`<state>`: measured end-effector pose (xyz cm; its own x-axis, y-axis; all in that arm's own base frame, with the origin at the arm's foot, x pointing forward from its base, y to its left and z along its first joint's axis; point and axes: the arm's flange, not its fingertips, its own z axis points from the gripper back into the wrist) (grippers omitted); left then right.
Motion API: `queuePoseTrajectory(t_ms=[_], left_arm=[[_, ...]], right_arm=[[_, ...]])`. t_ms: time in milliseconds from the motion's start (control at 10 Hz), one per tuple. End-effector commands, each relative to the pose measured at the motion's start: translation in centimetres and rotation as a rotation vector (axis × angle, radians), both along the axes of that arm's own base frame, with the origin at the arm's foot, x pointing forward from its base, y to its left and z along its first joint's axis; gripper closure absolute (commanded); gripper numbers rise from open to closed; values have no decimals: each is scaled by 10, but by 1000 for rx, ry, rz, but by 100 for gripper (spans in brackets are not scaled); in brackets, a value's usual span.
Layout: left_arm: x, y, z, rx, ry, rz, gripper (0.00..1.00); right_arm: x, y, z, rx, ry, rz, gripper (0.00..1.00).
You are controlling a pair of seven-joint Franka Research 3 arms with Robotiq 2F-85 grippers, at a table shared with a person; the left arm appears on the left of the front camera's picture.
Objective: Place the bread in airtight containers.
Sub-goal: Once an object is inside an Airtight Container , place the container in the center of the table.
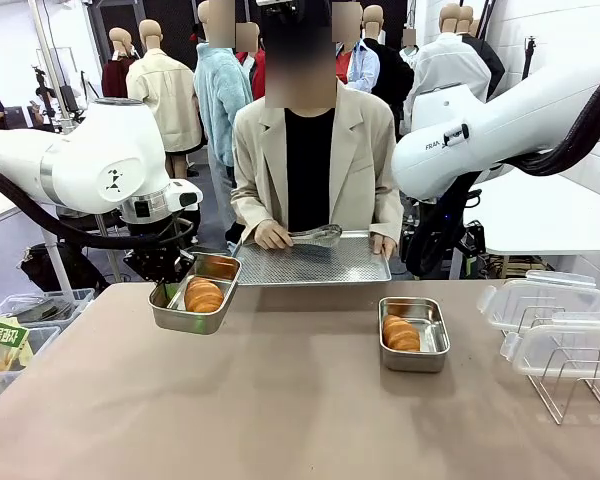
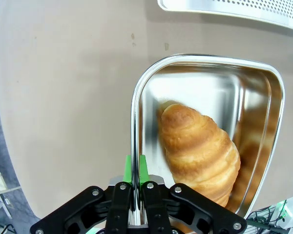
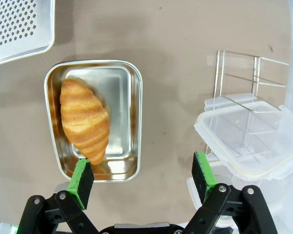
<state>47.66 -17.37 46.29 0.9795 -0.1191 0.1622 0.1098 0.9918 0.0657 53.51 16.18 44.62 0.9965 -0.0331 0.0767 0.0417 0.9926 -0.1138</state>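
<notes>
Across your brown bench (image 1: 300, 420), a person (image 1: 310, 160) in a beige jacket has both hands at a perforated steel tray (image 1: 320, 268). On your right, clear lids (image 1: 540, 300) lie at a wire rack (image 1: 572, 378). Two steel tins sit well apart: the left tin (image 1: 185, 322) near the tray's corner, the right tin (image 1: 412, 360) toward the lids. Each holds one pastry: the left croissant (image 1: 203, 294) and the right croissant (image 1: 401, 333). Your left pincer (image 2: 136, 168) is clamped tight on the left tin's rim. Your right pincer (image 3: 142, 170) hangs wide open above the bench by the right tin, gripping nothing.
</notes>
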Motion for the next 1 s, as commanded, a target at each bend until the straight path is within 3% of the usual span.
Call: queuePoseTrajectory(t_ms=[0, 600, 900], left_arm=[[-2, 2, 3, 13, -12, -5, 100], [-2, 2, 3, 13, -12, -5, 100], [9, 17, -23, -38, 15, 13, 100]], right_arm=[[-2, -1, 0, 15, -3, 1, 0], [-2, -1, 0, 15, -3, 1, 0], [-2, -1, 0, 15, -3, 1, 0]])
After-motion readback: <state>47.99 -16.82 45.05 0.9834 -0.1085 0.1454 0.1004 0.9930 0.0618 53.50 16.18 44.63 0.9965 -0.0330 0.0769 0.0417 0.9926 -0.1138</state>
